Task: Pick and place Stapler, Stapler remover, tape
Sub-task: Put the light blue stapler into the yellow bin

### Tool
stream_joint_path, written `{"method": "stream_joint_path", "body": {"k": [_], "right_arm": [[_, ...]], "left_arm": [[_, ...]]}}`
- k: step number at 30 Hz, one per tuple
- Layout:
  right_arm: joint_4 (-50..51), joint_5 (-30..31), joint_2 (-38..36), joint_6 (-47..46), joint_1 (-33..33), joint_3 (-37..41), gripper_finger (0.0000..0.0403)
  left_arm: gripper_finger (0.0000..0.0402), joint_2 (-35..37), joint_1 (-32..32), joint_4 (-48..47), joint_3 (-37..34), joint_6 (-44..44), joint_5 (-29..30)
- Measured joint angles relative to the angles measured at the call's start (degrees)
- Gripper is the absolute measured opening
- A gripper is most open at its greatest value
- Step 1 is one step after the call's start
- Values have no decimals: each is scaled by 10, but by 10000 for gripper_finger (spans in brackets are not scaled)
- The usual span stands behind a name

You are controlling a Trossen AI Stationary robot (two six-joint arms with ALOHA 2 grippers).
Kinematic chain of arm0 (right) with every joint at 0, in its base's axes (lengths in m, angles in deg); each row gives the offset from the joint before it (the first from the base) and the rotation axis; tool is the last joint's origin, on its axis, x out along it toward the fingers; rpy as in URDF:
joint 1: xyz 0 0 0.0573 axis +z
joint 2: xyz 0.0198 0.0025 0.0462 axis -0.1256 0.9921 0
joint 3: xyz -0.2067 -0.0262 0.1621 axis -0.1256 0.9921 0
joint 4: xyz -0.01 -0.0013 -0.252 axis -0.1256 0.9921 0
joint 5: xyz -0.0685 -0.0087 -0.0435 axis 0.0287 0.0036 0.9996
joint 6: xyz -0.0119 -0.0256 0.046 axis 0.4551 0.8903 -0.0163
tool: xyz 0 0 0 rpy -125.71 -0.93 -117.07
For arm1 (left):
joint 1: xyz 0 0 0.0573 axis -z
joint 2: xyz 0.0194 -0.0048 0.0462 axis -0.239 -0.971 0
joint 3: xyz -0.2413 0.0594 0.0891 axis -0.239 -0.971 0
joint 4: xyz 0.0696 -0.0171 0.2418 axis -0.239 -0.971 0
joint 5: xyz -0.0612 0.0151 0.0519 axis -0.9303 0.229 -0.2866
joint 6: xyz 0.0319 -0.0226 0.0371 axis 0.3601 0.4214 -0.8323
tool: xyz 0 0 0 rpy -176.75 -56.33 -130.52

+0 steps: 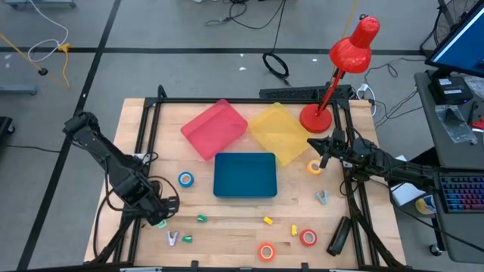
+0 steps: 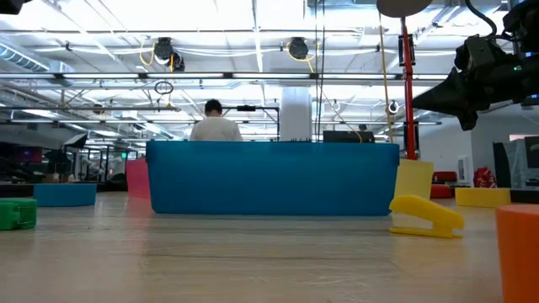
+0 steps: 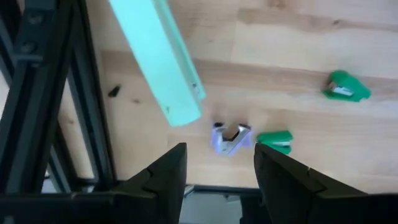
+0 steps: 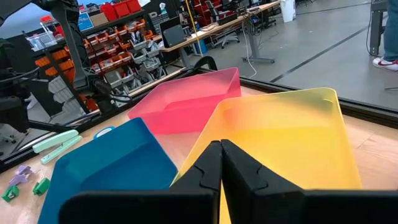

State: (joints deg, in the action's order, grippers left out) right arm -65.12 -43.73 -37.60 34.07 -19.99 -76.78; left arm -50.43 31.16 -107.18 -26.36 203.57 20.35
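Note:
My left gripper [image 3: 217, 167] [image 1: 165, 205] is open and hovers near the table's near-left corner. Beyond its fingers a small purple stapler remover [image 3: 230, 137] [image 1: 173, 239] lies flat on the wood. A mint-green stapler [image 3: 165, 59] lies beside it. My right gripper [image 4: 221, 163] [image 1: 324, 148] is shut and empty above the yellow bin's [image 4: 280, 137] near-right corner. Tape rolls lie flat on the table: blue [image 1: 186, 179], yellow [image 1: 314, 167], orange [image 1: 266, 251], red [image 1: 308, 237]. A second remover [image 1: 322, 197] and a black stapler [image 1: 338, 236] lie near the right side.
Pink bin [image 1: 214, 128], yellow bin [image 1: 281, 132] and blue bin [image 1: 245, 174] sit mid-table. A red desk lamp [image 1: 316, 119] stands at the far right. Small green bits [image 3: 275, 140] [image 3: 347, 87] and yellow bits [image 1: 268, 221] are scattered along the near side. Black frame rails [image 3: 37, 93] border the table.

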Motion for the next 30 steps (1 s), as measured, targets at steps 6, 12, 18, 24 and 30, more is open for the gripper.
{"method": "stream_joint_path", "body": {"k": [6, 12, 18, 24, 30], "right_arm": [[0, 0, 0, 0, 0, 0, 0], [0, 0, 0, 0, 0, 0, 0], [0, 0, 0, 0, 0, 0, 0], [0, 0, 0, 0, 0, 0, 0], [0, 0, 0, 0, 0, 0, 0]], "left_arm": [[186, 0, 0, -11, 0, -15, -2], [186, 0, -4, -65, 0, 8, -36], [186, 0, -23, -83, -1, 14, -56], [186, 0, -28, -85, -21, 17, -56], [188, 0, -22, -82, -25, 17, -56]]}}
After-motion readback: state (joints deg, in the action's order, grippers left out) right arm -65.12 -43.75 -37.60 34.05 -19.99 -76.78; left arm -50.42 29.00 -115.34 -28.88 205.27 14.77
